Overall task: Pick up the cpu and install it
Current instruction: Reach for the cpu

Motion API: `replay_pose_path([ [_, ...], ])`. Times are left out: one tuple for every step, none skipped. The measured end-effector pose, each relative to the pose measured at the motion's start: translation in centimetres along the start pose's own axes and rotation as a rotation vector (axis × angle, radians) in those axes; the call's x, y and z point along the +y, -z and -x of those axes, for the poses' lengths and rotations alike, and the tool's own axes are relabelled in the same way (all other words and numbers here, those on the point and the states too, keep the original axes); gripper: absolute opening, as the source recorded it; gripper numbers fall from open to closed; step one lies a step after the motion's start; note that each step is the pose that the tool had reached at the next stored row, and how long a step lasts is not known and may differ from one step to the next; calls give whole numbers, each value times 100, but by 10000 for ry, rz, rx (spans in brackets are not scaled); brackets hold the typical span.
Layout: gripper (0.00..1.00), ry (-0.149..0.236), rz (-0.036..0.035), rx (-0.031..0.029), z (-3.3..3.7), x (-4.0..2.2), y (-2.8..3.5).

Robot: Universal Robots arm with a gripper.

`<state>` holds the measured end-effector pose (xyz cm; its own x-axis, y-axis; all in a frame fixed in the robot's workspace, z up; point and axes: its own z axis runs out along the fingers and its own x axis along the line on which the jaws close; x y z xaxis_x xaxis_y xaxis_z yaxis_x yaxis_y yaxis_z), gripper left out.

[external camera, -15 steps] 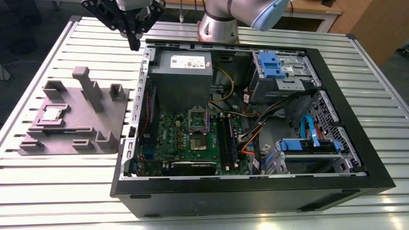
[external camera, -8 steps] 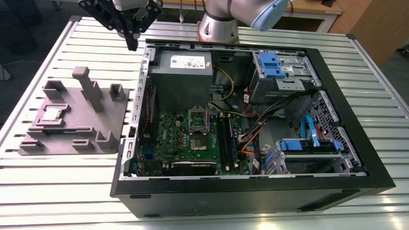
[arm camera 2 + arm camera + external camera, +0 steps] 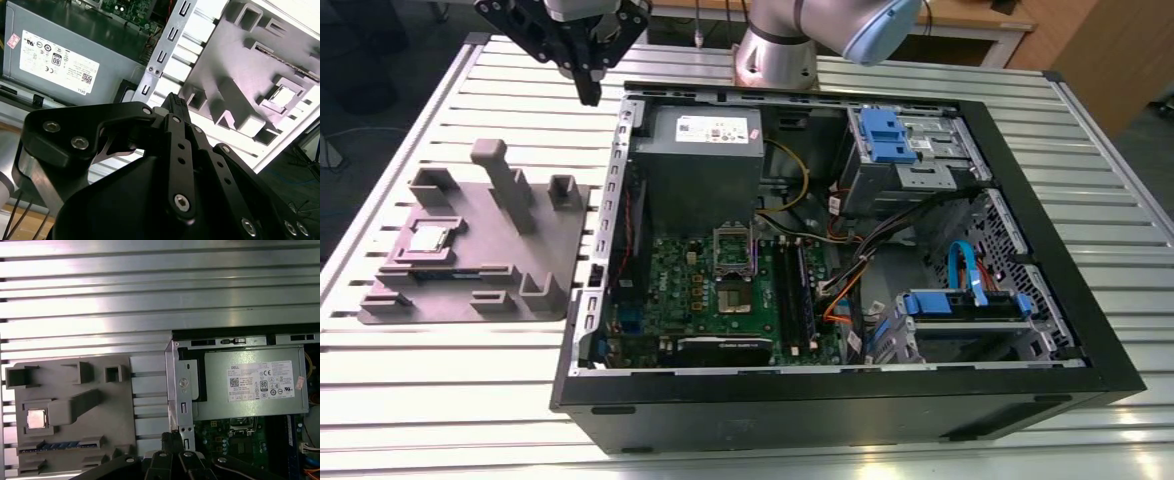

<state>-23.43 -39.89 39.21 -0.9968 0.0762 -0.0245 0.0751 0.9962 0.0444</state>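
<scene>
The cpu [image 3: 430, 238] lies well apart from the closed claw [image 3: 591, 93].

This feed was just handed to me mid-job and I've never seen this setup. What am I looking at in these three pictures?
The exterior view looks down on a slatted metal table with one robot arm. Its black tool hangs shut and empty above the table, between a grey fixture and an open computer case. Both wrist views ride on the arm and look past the tool. The cpu, a small silvery square, lies in a recess of the fixture. The green motherboard lies inside the case.
</scene>
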Motion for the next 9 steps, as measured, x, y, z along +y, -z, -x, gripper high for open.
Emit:
replay_pose_path([
  [10,0,-1,0,-7,0,0],
  [10,0,0,0,-14,-1,0],
  [10,0,0,0,-22,-2,0],
  [10,0,0,0,-30,-2,0],
  [10,1,0,0,-37,-3,0],
  [10,0,0,0,-47,-4,0],
  [10,0,0,0,-55,-4,0],
  [10,0,0,0,-63,-5,0],
  [10,0,-1,1,-71,-5,0],
])
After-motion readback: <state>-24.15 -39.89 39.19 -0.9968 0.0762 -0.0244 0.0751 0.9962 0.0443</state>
